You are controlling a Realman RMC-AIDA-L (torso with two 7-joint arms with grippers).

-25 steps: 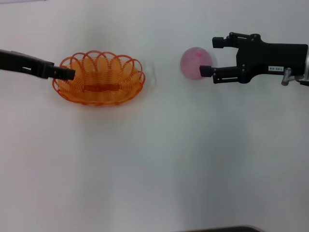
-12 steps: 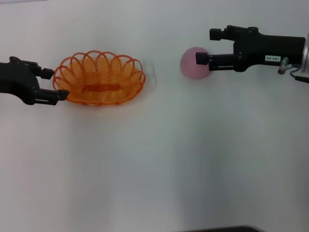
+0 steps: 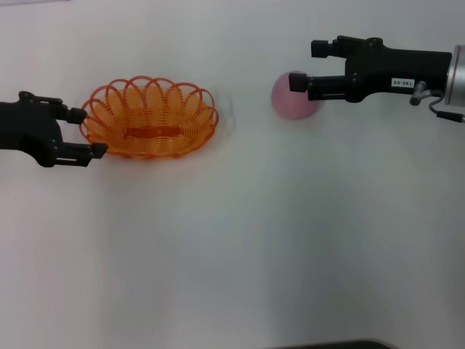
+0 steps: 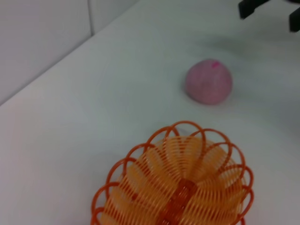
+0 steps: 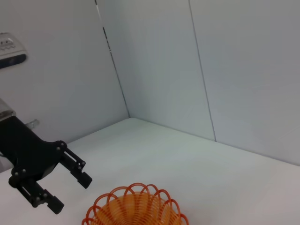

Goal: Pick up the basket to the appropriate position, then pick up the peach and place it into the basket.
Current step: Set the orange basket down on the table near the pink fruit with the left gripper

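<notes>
The orange basket (image 3: 149, 120) stands upright on the white table at the left; it also shows in the left wrist view (image 4: 178, 187) and the right wrist view (image 5: 136, 208). My left gripper (image 3: 87, 132) is open at the basket's left end, one finger by the rim and one in front of it, holding nothing; the right wrist view shows it too (image 5: 69, 192). The pink peach (image 3: 289, 100) lies on the table at the right, also in the left wrist view (image 4: 208, 82). My right gripper (image 3: 309, 65) is open and empty, its near finger overlapping the peach's top.
A white table (image 3: 232, 247) with a broad bare stretch in front. Pale wall panels (image 5: 197, 70) rise behind the table's far edge. Nothing lies between the basket and the peach.
My left gripper has drawn back from the basket rim, turned, and now sits at the basket's left end. My right gripper has shifted left and farther back over the peach.
</notes>
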